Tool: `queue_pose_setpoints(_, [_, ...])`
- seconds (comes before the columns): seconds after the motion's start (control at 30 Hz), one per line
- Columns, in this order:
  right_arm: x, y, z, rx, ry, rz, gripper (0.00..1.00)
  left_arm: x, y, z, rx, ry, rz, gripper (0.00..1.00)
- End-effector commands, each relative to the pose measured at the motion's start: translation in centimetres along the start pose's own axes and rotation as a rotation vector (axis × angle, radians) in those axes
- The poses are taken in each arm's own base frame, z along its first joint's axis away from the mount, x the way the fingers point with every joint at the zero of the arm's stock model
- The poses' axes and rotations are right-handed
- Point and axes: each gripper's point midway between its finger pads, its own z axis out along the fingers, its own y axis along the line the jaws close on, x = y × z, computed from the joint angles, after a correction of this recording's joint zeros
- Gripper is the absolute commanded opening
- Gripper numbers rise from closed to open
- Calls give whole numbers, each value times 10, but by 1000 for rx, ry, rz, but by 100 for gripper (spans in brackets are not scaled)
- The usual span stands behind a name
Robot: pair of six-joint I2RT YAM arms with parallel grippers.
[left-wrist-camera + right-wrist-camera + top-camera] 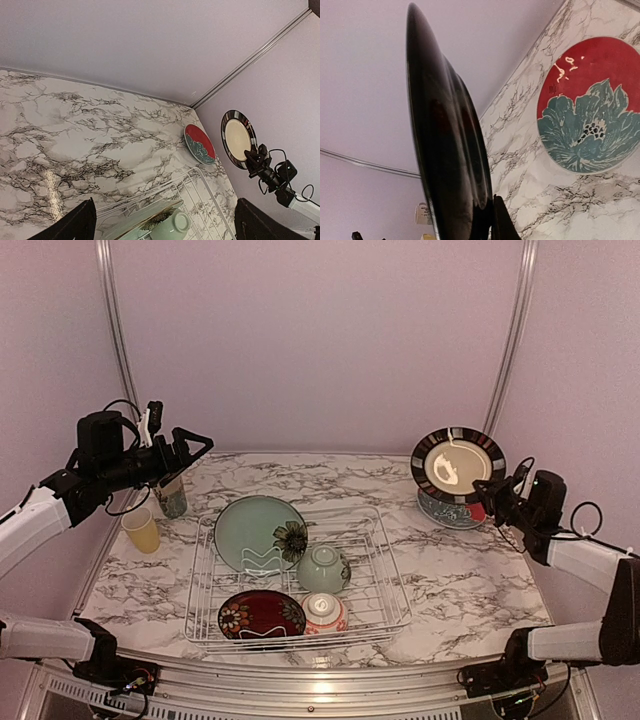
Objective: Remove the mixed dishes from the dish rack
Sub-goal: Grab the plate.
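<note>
The dish rack (pixel 392 592) stands mid-table and holds a pale teal flower plate (pixel 252 530), a pale green bowl (pixel 323 568), a dark red floral plate (pixel 261 614) and a red-striped white bowl (pixel 324 612). My right gripper (pixel 489 491) is shut on the lower rim of the black-rimmed cream plate (pixel 458 464). It holds the plate upright above the red and teal floral plate (pixel 448 512), which lies on the table at the right. My left gripper (pixel 197 455) is open and empty, raised above the patterned tall cup (pixel 172 496). The yellow cup (pixel 141 530) stands beside it.
The marble table (pixel 480 580) is closed in by pale walls at the back and sides. In the left wrist view the rack's far corner (pixel 197 172) and the red and teal plate (pixel 200 144) show. The right wrist view shows the held plate's dark back (pixel 445 140).
</note>
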Motion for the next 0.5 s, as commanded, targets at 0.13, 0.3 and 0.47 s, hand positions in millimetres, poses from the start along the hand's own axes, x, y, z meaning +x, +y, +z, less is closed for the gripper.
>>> queue_pose_setpoints(0.13, [-39,13,-7,-16,-155,44,0,7,2,-1,-5,24,8,99])
queue_pose_setpoints(0.3, [-44,-9,1,31,-160,110,0,6,1,-1,-4,23,11,99])
queue_pose_setpoints(0.47, [-51,-31,13,64,-152,157,0,6,0,-1,-2,22,11,99])
